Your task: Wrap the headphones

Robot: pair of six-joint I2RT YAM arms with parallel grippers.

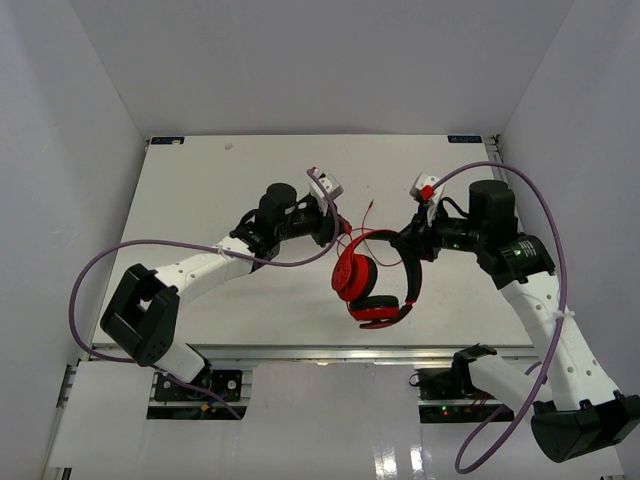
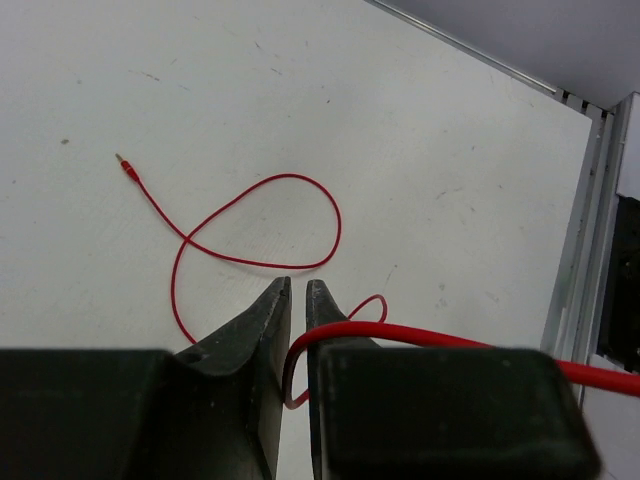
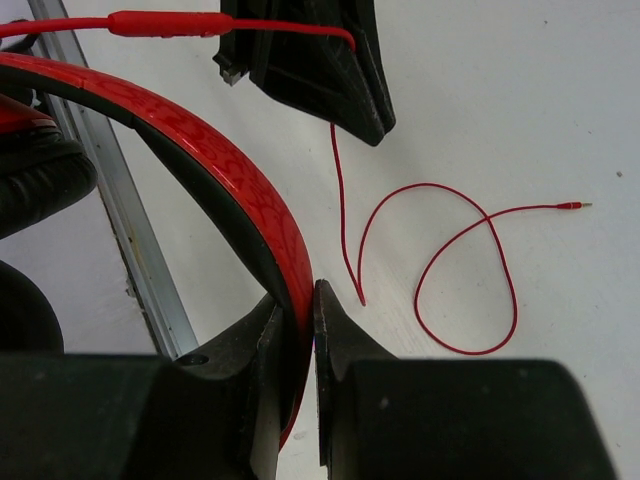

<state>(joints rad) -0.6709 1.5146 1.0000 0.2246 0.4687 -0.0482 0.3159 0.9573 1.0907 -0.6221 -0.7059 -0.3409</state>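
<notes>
The red headphones [image 1: 372,290] hang above the table's middle, earcups to the left and near side. My right gripper [image 1: 410,246] is shut on their red headband [image 3: 235,175], which runs between its fingertips [image 3: 305,292]; a black ear pad [image 3: 40,180] shows at the left. The thin red cable [image 2: 290,177] lies looped on the table, its plug [image 2: 122,160] free. Another stretch of the cable [image 2: 450,340] crosses my left gripper's right finger and dips between the jaws. My left gripper [image 2: 298,285] stands slightly open, with the cable loose in the gap. It also shows in the right wrist view [image 3: 330,70].
Thick purple robot cables [image 1: 150,245] arc over both arms. A metal rail [image 2: 575,250] borders the white table. White walls [image 1: 60,150] close in the left, right and back sides. The cable's inline remote [image 3: 165,22] hangs between the left gripper and the headphones.
</notes>
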